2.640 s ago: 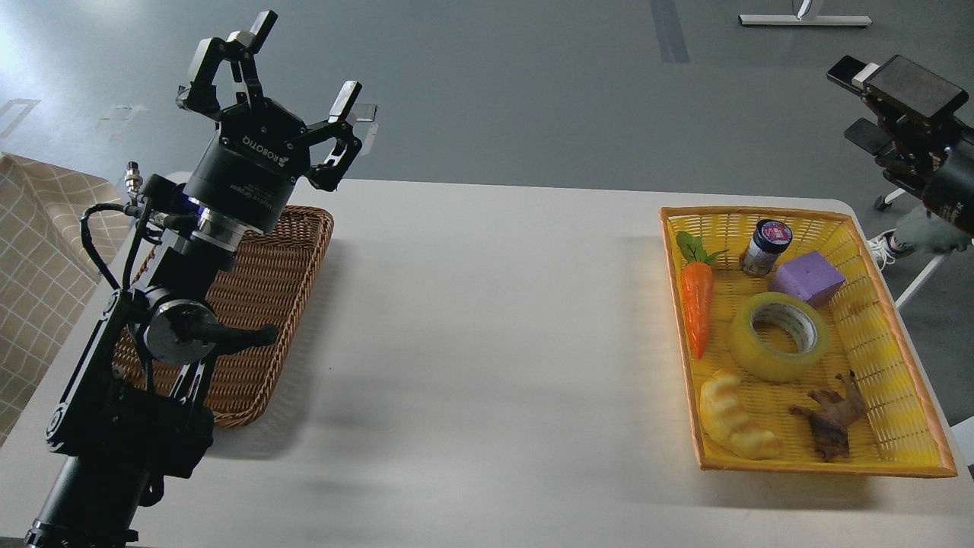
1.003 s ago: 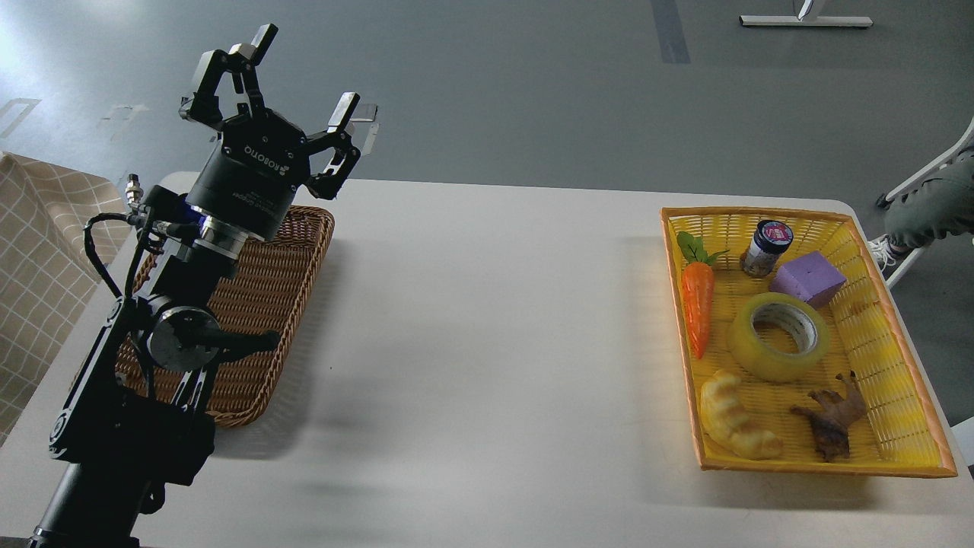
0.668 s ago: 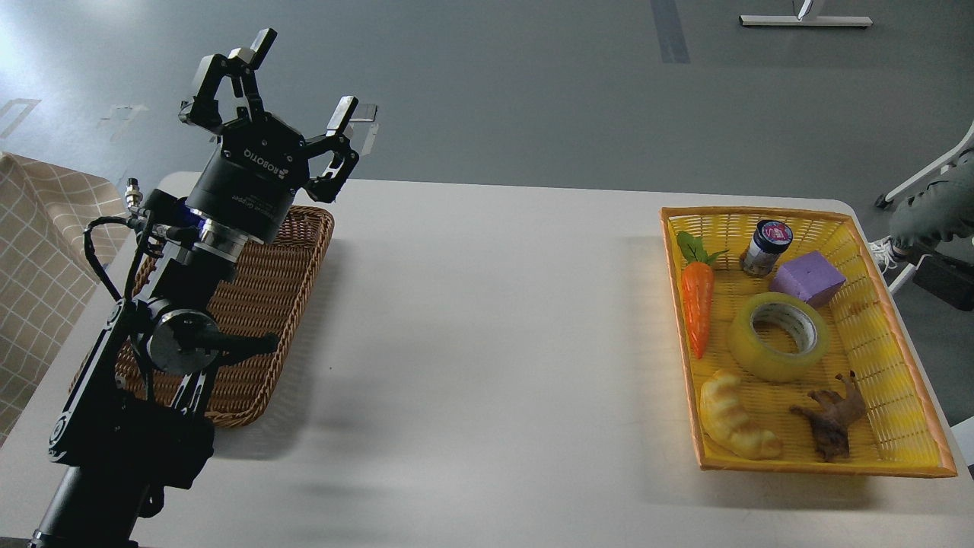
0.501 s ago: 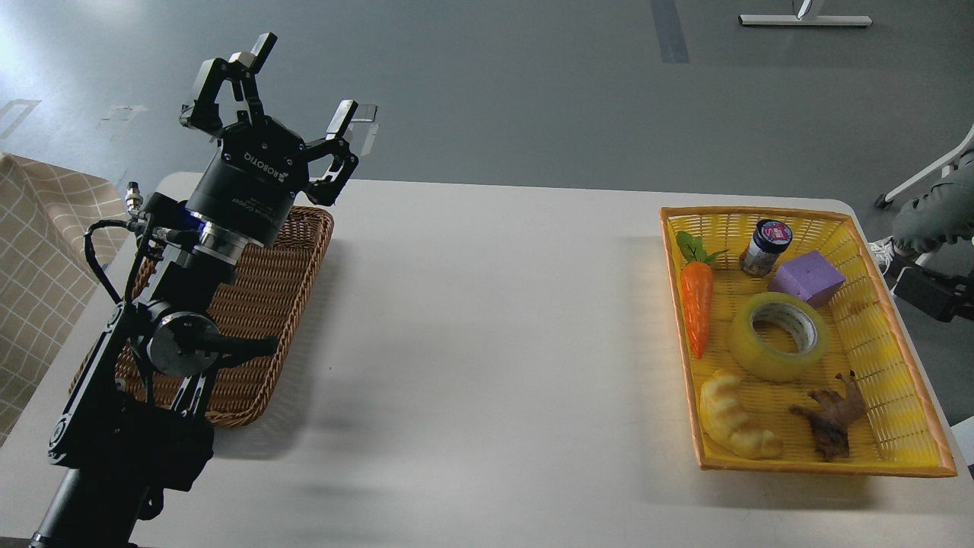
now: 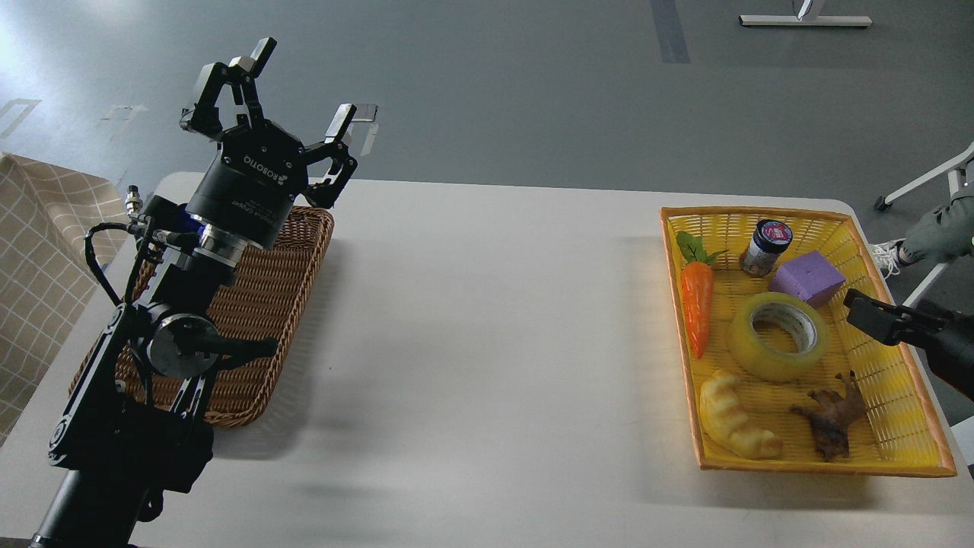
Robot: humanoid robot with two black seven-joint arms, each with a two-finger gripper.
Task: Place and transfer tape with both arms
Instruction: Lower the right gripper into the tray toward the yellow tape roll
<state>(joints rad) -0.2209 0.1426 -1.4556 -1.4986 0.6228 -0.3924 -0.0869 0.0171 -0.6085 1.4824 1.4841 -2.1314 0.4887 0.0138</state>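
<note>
The tape (image 5: 778, 326), a wide yellow translucent roll with a grey-white core, lies flat in the middle of the yellow basket (image 5: 753, 216) at the right of the table. My right gripper (image 5: 870, 316) comes in from the right edge, over the basket's right rim, just right of the tape and apart from it. It is dark, and I cannot tell its fingers apart. My left gripper (image 5: 300, 84) is raised at the far left above the brown wicker basket (image 5: 285, 297), pointing up, open and empty.
In the yellow basket around the tape lie a toy carrot (image 5: 697, 304), a small jar (image 5: 765, 246), a purple block (image 5: 806, 278), a bread-shaped toy (image 5: 734, 416) and a brown animal figure (image 5: 831, 416). The white table (image 5: 487, 342) spans between the two baskets.
My right arm left its high spot at the upper right, dropped out of view, then came back in low from the right edge toward the tape. The left gripper barely shifted.
</note>
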